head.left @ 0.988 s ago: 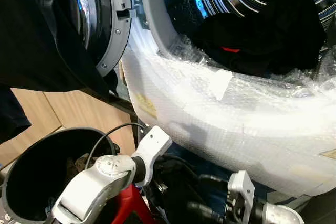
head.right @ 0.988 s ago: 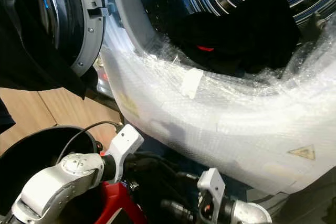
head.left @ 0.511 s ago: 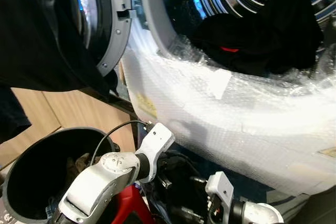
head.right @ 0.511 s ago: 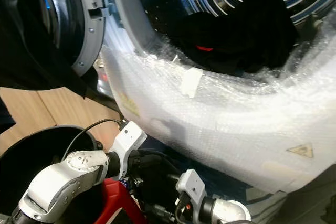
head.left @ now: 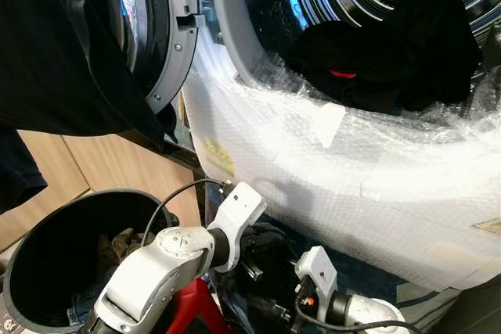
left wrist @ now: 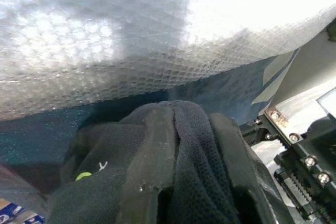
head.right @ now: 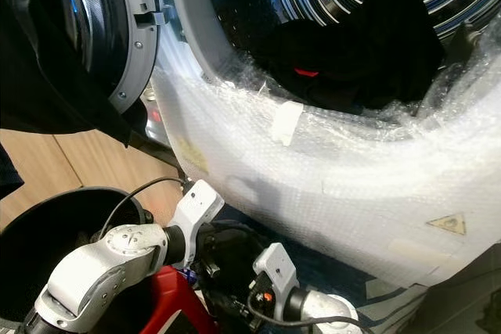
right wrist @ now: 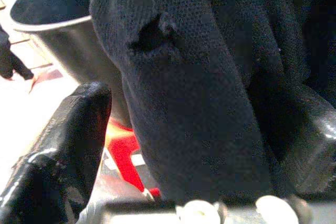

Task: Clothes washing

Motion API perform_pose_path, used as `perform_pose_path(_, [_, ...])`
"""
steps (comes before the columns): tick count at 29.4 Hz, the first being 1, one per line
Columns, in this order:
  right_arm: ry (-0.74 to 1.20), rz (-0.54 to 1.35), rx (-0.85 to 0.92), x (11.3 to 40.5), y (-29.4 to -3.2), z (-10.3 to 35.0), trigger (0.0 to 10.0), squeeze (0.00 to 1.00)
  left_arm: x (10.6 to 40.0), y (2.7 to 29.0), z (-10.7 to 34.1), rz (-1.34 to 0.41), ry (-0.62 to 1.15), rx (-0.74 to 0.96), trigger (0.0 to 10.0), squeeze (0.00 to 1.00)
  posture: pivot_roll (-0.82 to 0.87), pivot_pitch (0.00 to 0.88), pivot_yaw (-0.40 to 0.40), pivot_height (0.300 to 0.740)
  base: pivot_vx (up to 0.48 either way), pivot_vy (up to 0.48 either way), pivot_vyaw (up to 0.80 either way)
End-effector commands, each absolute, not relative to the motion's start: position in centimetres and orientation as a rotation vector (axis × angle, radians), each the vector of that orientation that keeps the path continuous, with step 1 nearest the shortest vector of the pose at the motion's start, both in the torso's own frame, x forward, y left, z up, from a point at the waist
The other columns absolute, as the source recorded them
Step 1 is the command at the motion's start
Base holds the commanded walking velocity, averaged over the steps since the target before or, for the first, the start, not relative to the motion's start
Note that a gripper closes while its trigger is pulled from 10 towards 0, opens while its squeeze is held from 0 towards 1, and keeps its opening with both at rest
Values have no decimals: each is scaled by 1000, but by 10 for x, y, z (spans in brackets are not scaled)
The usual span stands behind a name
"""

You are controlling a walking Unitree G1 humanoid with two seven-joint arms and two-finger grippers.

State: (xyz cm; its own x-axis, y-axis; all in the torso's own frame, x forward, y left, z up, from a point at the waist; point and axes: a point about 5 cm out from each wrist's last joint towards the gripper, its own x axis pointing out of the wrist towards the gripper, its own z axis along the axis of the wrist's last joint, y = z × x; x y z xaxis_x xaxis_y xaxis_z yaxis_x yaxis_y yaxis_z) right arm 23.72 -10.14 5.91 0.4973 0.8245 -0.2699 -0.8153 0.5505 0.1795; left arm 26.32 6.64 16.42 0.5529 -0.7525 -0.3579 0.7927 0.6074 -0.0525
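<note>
Garment [right wrist: 199, 103], dark and bunched, held low beside the bucket [head.left: 47, 232] beneath the washer [head.left: 352, 162]; left end effector [left wrist: 178, 182] pinches it, right end effector [right wrist: 194, 145] spread around it. Best lifted clear over the wrapped rim into the drum [head.left: 391, 44].

Legible text: none. Signs: one yellow triangular warning sticker [head.right: 450, 224] on the washing machine front [head.right: 352, 185], under bubble wrap; its symbol too small to read.
</note>
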Motion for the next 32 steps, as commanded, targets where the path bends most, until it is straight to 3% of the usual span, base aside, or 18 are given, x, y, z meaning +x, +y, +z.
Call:
perform_pose_path(1, [350,966,61,240,-98,58,10000,0,266,62,175,-930,315,121,0,0,133,0,10,740,0,0,0])
perform_pose_path(22, [322,808,356,259,-74,66,10000,0,279,47,185,-907,271,72,0,0,130,0,20,740,0,0,0])
perform_pose_path(32, [322,762,363,267,-73,65,10000,0,281,43,193,-915,254,-4,0,0,136,0,22,740,0,0,0])
